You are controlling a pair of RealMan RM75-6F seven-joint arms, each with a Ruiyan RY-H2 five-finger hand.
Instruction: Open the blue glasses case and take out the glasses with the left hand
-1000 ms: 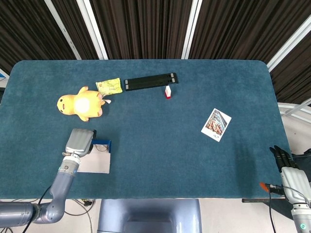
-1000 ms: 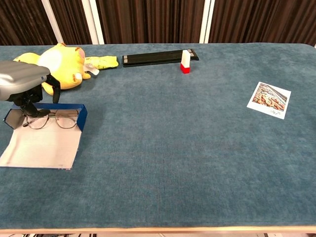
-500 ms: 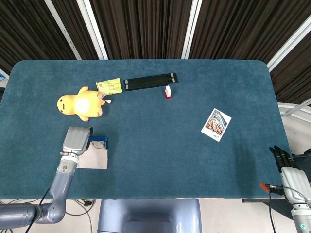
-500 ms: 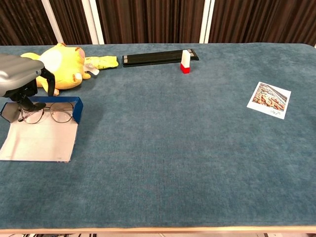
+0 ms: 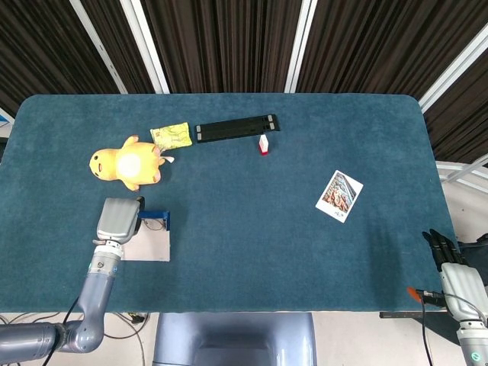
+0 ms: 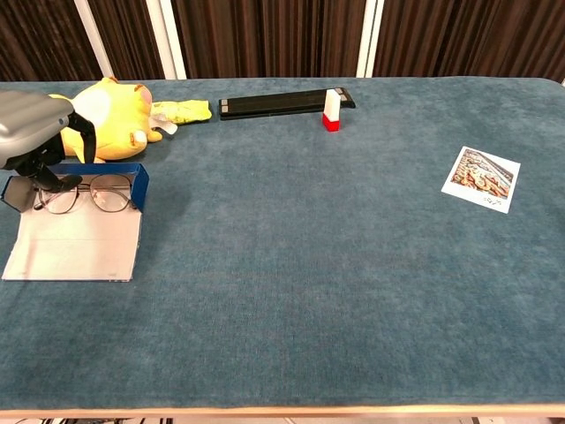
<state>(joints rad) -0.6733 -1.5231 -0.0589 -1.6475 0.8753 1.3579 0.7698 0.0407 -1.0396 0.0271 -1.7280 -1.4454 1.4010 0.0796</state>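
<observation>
The blue glasses case (image 6: 139, 183) lies open at the table's front left, its pale lid (image 6: 75, 254) flat toward me. The thin-framed glasses (image 6: 88, 194) rest inside against the blue wall. My left hand (image 6: 33, 132) hangs over the case's left end, and its dark fingers (image 6: 46, 177) reach down and pinch the case's back wall near its left end. From the head view, the left hand (image 5: 117, 221) covers only the left part of the case (image 5: 156, 220). My right hand (image 5: 450, 263) sits off the table's front right corner with fingers straight, holding nothing.
A yellow plush toy (image 6: 101, 110) lies just behind the case, with a yellow packet (image 6: 184, 110) beside it. A long black bar (image 6: 282, 102) and a small red-and-white block (image 6: 331, 110) are at the back centre. A photo card (image 6: 482, 177) lies at the right.
The left hand has shifted left and away from me, and the open case with the glasses slid along with it. The right hand has stayed still.
</observation>
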